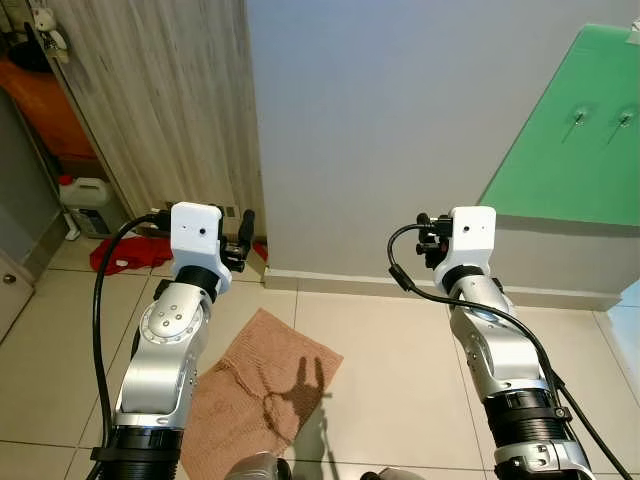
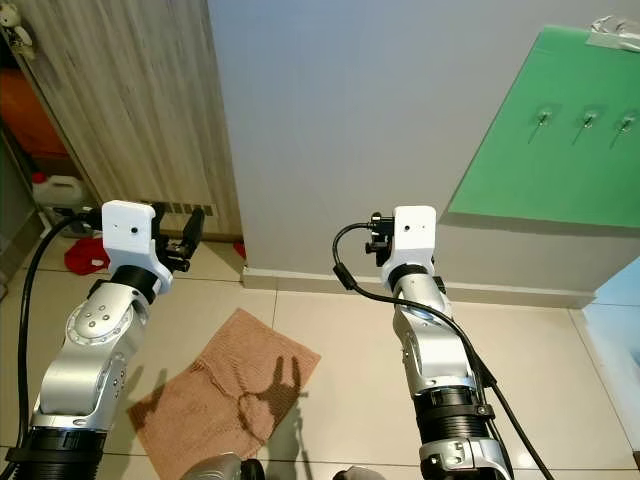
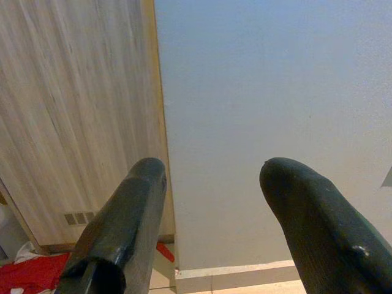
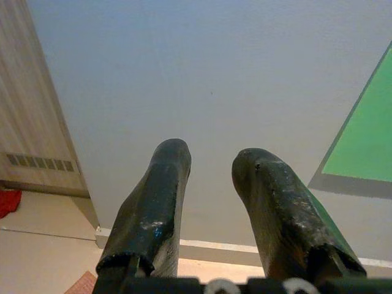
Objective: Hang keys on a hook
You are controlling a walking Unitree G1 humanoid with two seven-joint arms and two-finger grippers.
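**Both arms raised before a grey wall, hooks up on the right**

At far left a white jug [image 1: 88, 192] stands on the tiled floor [image 1: 400, 340] beside a wood-grain door [image 1: 160, 100], with a red cloth [image 1: 120, 255] lying near it. The left gripper [image 3: 211, 196] is held up in front of the door's edge and the grey wall [image 1: 380, 120]; its 2 black fingers [image 3: 125, 226] stand well spread with nothing between them. Below, a brown mat [image 1: 260, 385] lies on the tiles and carries the shadow of a gripper. The right gripper [image 4: 211, 184] is raised toward the same wall, its fingers [image 4: 153, 202] parted by a narrower gap and also empty. To the right a green board [image 2: 560, 130] is fixed on the wall, bearing 3 small metal hooks [image 2: 588, 122] in a row, well apart from both grippers. I cannot make out any keys.
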